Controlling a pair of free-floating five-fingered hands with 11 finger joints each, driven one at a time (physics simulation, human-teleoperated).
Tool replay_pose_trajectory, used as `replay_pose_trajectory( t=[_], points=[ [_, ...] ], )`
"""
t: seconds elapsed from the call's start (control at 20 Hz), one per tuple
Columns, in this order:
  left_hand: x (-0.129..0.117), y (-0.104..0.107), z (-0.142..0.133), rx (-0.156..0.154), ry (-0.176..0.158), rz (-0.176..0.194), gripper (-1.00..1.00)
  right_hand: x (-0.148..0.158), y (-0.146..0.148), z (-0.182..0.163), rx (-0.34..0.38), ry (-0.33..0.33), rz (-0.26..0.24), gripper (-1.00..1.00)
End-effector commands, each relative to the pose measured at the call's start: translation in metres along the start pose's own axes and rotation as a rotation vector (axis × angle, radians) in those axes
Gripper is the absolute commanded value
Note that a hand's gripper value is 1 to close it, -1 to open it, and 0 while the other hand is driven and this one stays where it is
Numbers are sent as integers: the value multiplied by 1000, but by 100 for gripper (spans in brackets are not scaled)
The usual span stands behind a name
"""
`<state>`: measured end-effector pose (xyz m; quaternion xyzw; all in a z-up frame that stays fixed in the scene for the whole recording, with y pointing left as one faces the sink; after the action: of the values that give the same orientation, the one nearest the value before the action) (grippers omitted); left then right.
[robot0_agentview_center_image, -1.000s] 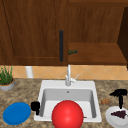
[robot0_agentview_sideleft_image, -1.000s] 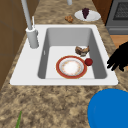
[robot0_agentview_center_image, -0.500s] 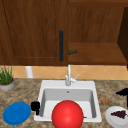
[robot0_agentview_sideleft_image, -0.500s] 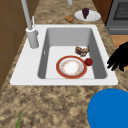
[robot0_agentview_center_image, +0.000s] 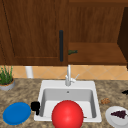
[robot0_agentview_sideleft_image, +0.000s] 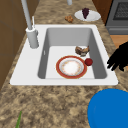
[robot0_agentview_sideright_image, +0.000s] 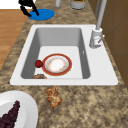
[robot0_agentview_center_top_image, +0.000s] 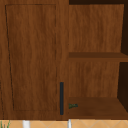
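My left hand (robot0_agentview_center_image: 35, 106) hovers between the blue plate (robot0_agentview_center_image: 16, 113) and the sink's left rim (robot0_agentview_center_image: 41, 100), fingers relaxed and hanging, holding nothing. In the side views this hand (robot0_agentview_sideleft_image: 119, 59) (robot0_agentview_sideright_image: 27, 5) floats by the counter's front edge, near the blue plate (robot0_agentview_sideleft_image: 110, 108) (robot0_agentview_sideright_image: 42, 14). A sliver of my right hand (robot0_agentview_center_image: 125, 92) shows at the far right, above the counter. In the sink lie a red-rimmed bowl (robot0_agentview_sideleft_image: 71, 67), a small red ball (robot0_agentview_sideleft_image: 88, 61) and a brown piece of food (robot0_agentview_sideleft_image: 82, 50). From the front the ball looks like a red round shape.
A white plate with grapes (robot0_agentview_center_image: 117, 116) and a brown pastry (robot0_agentview_center_image: 105, 101) lie right of the sink. The faucet (robot0_agentview_center_image: 68, 76) stands behind the basin, a potted plant (robot0_agentview_center_image: 6, 80) at far left. The wall cabinet's left door (robot0_agentview_center_top_image: 35, 57) is closed; a small green thing (robot0_agentview_center_top_image: 73, 106) lies on its open shelf.
My right hand has drifted right, almost out past the picture's edge. The left hand and everything in the sink have stayed put.
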<state>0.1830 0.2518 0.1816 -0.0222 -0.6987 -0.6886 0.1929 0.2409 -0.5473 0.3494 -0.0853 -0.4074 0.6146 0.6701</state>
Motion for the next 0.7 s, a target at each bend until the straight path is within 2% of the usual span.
replay_pose_trajectory(
  t=[0.0,0.15,0.65],
  points=[
    [0,0,0,0,0,0,0,-12,-6,12,0,-59,-36,-100],
    [0,0,0,0,0,0,0,-16,-17,33,-6,-68,-56,-100],
    [0,0,0,0,0,0,0,-28,-45,102,1,-78,-60,-100]
  ],
)
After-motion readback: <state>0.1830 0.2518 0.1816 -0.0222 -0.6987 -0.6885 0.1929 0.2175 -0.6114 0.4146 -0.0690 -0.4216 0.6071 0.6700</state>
